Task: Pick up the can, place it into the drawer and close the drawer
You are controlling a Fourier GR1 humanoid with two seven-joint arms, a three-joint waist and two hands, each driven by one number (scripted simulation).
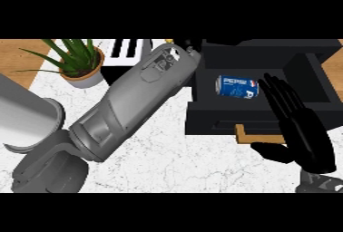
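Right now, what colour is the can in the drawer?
The can is blue with white lettering, head view.

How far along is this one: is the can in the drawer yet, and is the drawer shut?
Done: the can lies on its side inside the drawer, and no hand holds it. In hand: the right hand is open, fingers straight, at the drawer's front, probably ready to push. The left forearm stretches toward the drawer's far left corner. Left: the drawer is open and needs closing.

Can [237, 87] in the drawer [221, 121], plant [75, 61] well left
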